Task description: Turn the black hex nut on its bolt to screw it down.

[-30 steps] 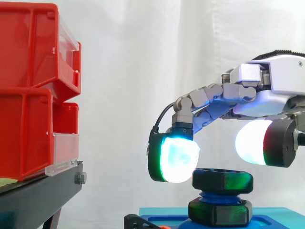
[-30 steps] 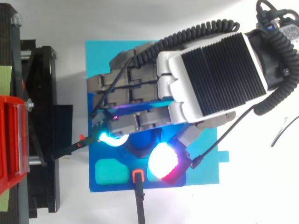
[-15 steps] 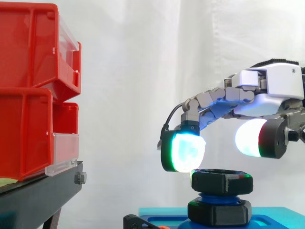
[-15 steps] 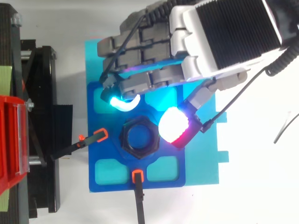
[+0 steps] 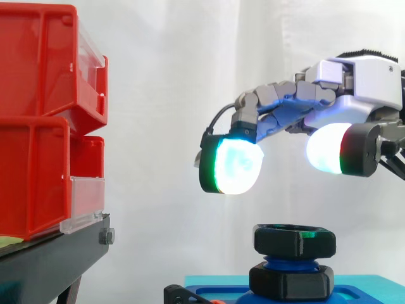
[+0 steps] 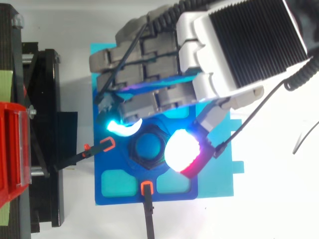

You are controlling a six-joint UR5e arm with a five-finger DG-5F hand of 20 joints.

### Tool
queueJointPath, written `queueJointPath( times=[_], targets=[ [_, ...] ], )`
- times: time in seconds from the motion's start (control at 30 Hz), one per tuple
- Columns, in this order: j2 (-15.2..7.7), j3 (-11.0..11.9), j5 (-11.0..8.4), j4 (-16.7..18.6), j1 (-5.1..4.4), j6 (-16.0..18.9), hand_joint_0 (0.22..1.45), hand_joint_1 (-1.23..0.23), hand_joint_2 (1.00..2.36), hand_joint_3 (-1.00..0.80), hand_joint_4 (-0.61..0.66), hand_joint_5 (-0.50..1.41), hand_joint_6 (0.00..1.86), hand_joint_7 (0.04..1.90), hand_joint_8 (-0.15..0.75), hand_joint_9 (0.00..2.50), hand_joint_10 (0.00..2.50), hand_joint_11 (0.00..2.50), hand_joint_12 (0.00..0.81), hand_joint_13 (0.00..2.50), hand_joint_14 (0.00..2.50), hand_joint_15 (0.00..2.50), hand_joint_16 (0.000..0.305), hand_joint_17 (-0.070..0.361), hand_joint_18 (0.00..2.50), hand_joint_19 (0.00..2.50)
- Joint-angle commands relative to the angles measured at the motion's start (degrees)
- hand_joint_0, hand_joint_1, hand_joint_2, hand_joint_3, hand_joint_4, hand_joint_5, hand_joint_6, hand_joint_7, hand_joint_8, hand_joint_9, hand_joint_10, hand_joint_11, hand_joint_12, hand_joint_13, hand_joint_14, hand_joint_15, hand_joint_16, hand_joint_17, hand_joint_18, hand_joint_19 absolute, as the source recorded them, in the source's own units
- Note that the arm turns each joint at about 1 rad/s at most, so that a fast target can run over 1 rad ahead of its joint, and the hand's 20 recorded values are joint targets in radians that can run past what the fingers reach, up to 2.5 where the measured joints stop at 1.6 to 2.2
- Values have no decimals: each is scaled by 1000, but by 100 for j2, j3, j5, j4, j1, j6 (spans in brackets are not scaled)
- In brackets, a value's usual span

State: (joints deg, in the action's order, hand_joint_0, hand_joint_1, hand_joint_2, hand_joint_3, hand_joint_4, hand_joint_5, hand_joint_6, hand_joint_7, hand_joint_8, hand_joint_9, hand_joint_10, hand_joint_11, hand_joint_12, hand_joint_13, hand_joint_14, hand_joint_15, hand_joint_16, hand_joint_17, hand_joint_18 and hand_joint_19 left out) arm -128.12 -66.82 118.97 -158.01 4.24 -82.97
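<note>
White curtain [image 5: 158,95] hangs in soft folds behind everything.

Side view: glossy red plastic bins [image 5: 38,120] w/ clear front flaps are stacked at left on a black metal stand [image 5: 50,259]. Low centre-right, the matte black hex nut [image 5: 294,240] sits at the top of a blue threaded bolt [image 5: 286,260]. The bolt's ridges show btwn the nut and a second black hex piece [image 5: 291,282] below, which rests on a blue fixture plate [image 5: 228,294]. The robot hand [image 5: 354,95], grey segmented fingers off a smooth white shell, hangs above the nut w/ clear air between. Its fingers are gently bent. The rounded green-cyan fingertip pad [image 5: 231,166] and the white, red-edged thumb pad [image 5: 332,157] stand apart by less than the nut's width, holding nothing.

Top view: the hand [image 6: 239,45] comes in from upper right, its back a ribbed black panel. Looking down, the nut [image 6: 134,157] is a six-sided ring w/ the bolt's [image 6: 149,145] blue end in its hole, which the side view hides. The plate [image 6: 114,199] carries rounded teal pads [image 6: 118,183] and lies on a cyan sheet [image 6: 219,184] on a white tabletop [image 6: 274,209]. Two black clamps w/ orange tips [image 6: 105,145] [image 6: 146,188] point at the nut from two sides. From above, the thumb pad [image 6: 182,152] overlaps the nut's right edge and the cyan glow [image 6: 122,128] sits at its upper left. The height gap can't be judged here.
</note>
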Motion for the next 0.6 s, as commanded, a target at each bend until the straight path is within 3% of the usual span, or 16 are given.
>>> queueJointPath(
  times=[0.0,0.17,0.37,0.57],
  targets=[
    [-3,2,-58,51,-125,0,510,-332,1000,-500,281,-89,501,1044,256,567,7,262,298,529,7,183,53,120,523,594],
    [-47,2,-225,60,-327,0,510,-332,1000,-500,280,-89,501,1044,259,571,7,263,299,530,7,176,53,120,520,599],
    [-161,2,-330,69,-485,0,511,-334,1000,-500,278,-90,501,1044,262,575,6,264,300,534,8,184,53,120,521,593],
    [-266,2,-383,95,-573,53,514,-336,1000,-500,281,-88,501,1047,261,583,7,275,298,534,8,185,53,119,521,602]
  ],
)
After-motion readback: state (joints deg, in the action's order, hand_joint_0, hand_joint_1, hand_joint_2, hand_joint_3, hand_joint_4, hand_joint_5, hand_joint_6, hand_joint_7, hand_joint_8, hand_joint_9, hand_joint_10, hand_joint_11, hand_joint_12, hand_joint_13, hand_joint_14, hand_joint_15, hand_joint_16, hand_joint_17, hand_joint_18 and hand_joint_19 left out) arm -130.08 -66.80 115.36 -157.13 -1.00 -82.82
